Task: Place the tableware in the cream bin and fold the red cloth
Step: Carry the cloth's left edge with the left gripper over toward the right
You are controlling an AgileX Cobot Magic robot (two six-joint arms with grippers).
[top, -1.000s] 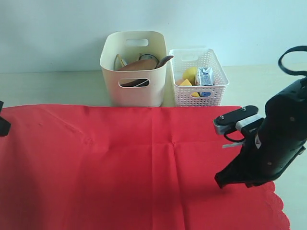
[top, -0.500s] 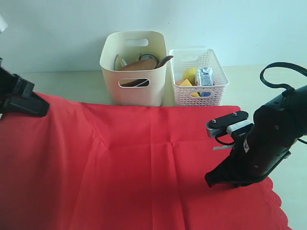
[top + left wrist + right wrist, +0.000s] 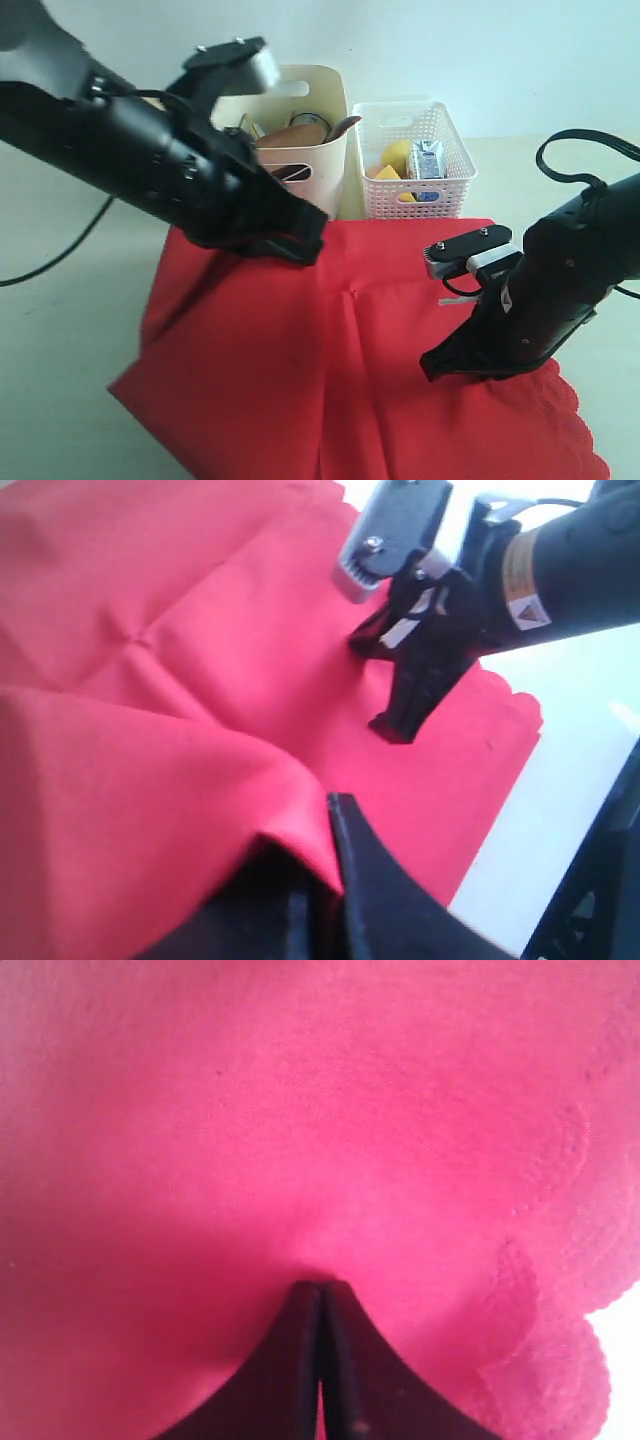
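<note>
The left end effector point(image 3: 305, 243) grips a raised edge of the red cloth point(image 3: 330, 380) above the tabletop point(image 3: 60, 350) centre, the right end effector point(image 3: 437, 365) rests clenched on the cloth near its scalloped edge, so folding appears unfinished; the tableware point(image 3: 300, 132) already lies in the cream bin point(image 3: 328, 170).

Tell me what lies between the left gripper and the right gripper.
Only the red cloth, creased, spans from left gripper to right gripper; exterior view shows it.
</note>
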